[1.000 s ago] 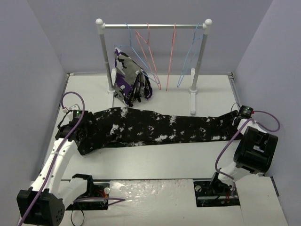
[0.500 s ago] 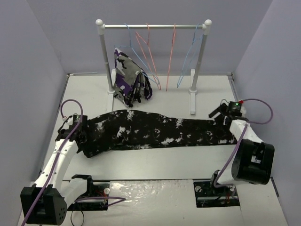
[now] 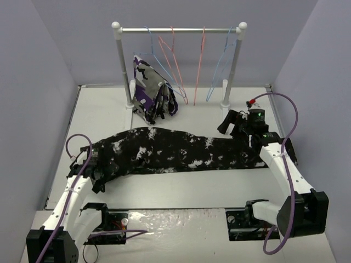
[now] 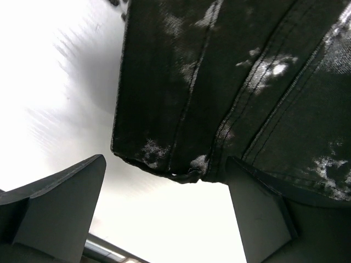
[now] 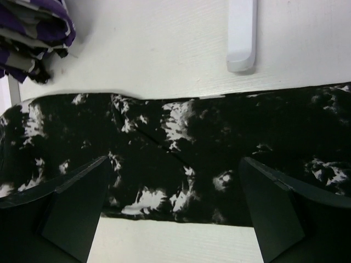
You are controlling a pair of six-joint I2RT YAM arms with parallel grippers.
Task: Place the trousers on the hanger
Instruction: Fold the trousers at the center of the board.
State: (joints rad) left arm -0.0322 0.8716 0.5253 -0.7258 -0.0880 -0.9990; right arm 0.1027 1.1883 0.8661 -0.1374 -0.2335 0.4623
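The black trousers with white splotches [image 3: 175, 150] lie flat across the table, waist at the left, leg ends at the right. My left gripper [image 3: 94, 165] is open at the waist end. In the left wrist view its jaws [image 4: 164, 219] stand wide apart, just short of the waistband edge [image 4: 181, 170]. My right gripper [image 3: 230, 123] is open and hovers above the legs near the rack's right foot. In the right wrist view [image 5: 173, 219] the trousers [image 5: 192, 148] lie below it. A bare light-blue hanger [image 3: 221, 63] hangs at the right end of the rail.
A white rack [image 3: 178, 30] stands at the back with two pink-red hangers [image 3: 171, 60] and another light-blue one [image 3: 150, 46]. A purple, white and black garment [image 3: 151, 96] hangs at its left. The rack's right foot [image 5: 241, 33] is close to my right gripper.
My right gripper has moved left from the leg ends and risen toward the rack's right foot. My left gripper has slid toward the near edge along the waist. The trousers have barely moved.
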